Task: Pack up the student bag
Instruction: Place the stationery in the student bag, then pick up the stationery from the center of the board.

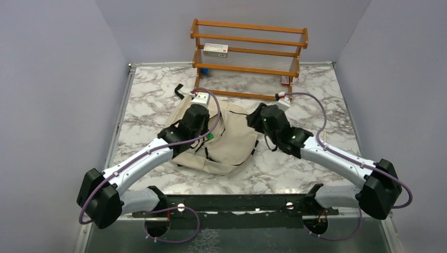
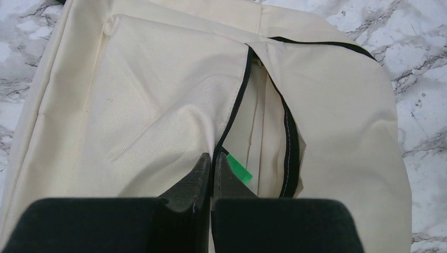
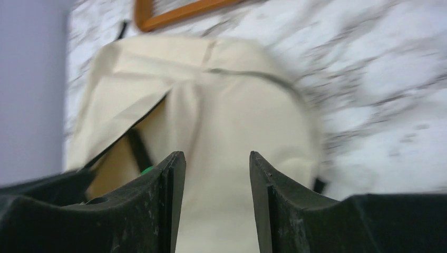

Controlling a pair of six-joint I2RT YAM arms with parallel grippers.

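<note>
While my left gripper [image 2: 212, 164] is pinching the student bag [image 1: 234, 141] at its black zipper [image 2: 236, 108] edge, the chief risk, as I am judging it, is the thin canvas slipping from between the pads if I am lifting too sharply; the flap would then be dropping shut over the opening; a slanted pull could also be dragging the whole soft bag across the marble table [image 1: 316, 89], since nothing is pinning it down; my right gripper [image 3: 217, 158] could be snagging the far lip or a strap if it is descending without a clear gap.

The bag is lying flat mid-table, in front of the wooden rack [image 1: 248, 39], its zip partly parted and a green tab [image 2: 240, 172] showing just inside; my left jaws are pressing fully together at the zip line beside that tab, seemingly gripping the flap's edge; my right jaws are standing wide apart above the canvas, holding nothing; whether they are touching it I cannot tell, that view being blurred.
</note>
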